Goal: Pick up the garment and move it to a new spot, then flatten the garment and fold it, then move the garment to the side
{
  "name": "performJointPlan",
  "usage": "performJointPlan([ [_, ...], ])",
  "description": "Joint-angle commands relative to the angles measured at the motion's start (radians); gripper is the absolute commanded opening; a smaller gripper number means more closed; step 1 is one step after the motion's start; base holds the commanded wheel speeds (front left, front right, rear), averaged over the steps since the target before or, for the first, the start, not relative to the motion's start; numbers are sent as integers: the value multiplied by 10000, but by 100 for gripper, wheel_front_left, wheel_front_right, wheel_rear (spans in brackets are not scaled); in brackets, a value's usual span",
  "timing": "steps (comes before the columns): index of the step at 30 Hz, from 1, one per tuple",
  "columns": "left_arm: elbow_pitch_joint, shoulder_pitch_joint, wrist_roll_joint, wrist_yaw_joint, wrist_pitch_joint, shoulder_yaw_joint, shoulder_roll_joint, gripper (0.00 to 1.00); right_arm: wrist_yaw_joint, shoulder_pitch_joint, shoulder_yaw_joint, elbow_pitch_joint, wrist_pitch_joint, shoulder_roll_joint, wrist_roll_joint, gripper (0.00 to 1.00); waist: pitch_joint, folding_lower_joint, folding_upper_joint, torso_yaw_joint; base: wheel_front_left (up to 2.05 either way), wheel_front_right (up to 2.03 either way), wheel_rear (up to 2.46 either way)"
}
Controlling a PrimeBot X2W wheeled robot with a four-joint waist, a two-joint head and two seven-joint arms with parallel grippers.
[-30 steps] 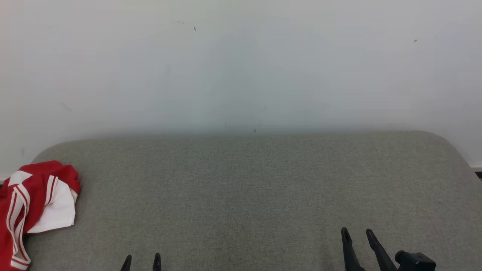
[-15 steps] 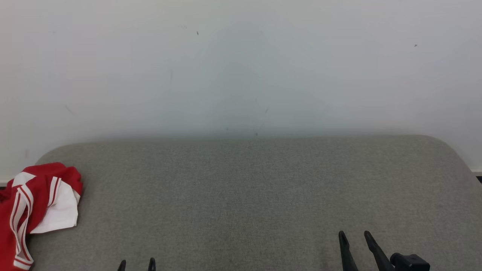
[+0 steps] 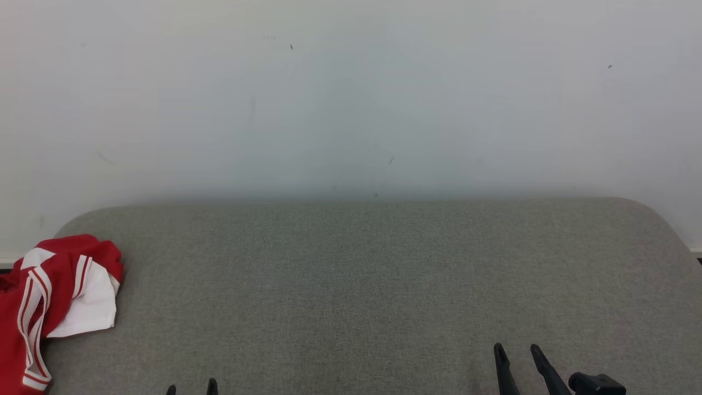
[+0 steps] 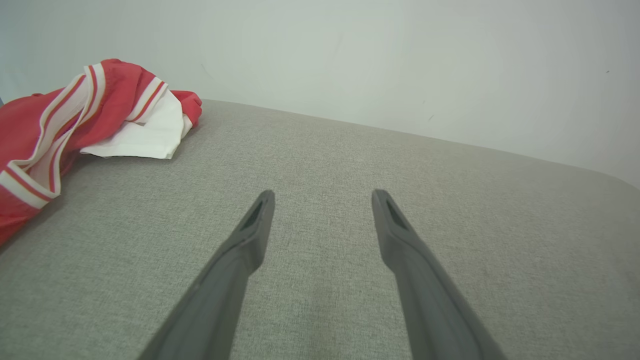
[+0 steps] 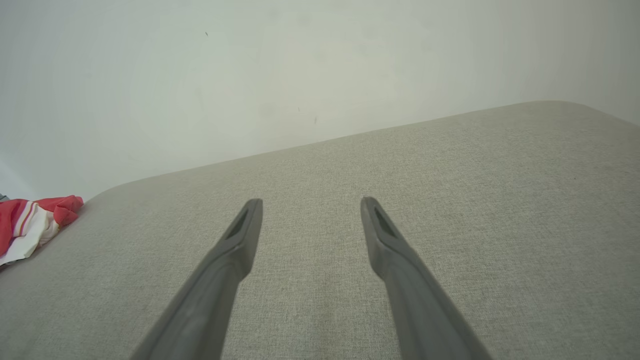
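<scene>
Red-white striped garment (image 3: 55, 296) crumpled at 9 o'clock on left edge of grey bench (image 3: 356, 274), part cut off by frame. Left gripper (image 3: 190, 388) at 7 o'clock, fingers spread, empty, well apart from garment. Right gripper (image 3: 516, 352) at 5 o'clock, fingers spread, empty. Risk: pinching only loose top fold, so cloth slips out or drags off bench edge.

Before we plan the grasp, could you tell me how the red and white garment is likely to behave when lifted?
The garment lies crumpled in soft folds, so it will probably be floppy and drape from one pinch point. It looks thin, so likely light. Pushed across the grey woven surface, it would probably bunch rather than slide.
</scene>
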Motion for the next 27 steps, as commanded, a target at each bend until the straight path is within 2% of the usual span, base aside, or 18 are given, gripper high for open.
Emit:
performJointPlan([
  [1,45,-92,-38,-13,-35,-15,-8,100,36,44,34,26,-5,-13,58,100,4,0,0,11,0,0,0],
  [12,82,-148,61,-19,-35,-34,-11,100,36,-40,72,122,-58,-13,88,100,-2,0,0,30,0,0,0],
  [17,69,-203,123,-4,-35,-54,-11,100,36,60,88,119,-115,-11,142,100,12,0,0,257,0,0,0],
  [20,41,-308,189,11,-35,-21,42,100,37,124,169,154,-153,-11,220,100,44,0,0,652,0,0,0],
  [27,125,-360,361,-31,-36,-41,261,100,35,136,244,352,-357,-6,594,100,56,0,0,2326,0,0,0],
])
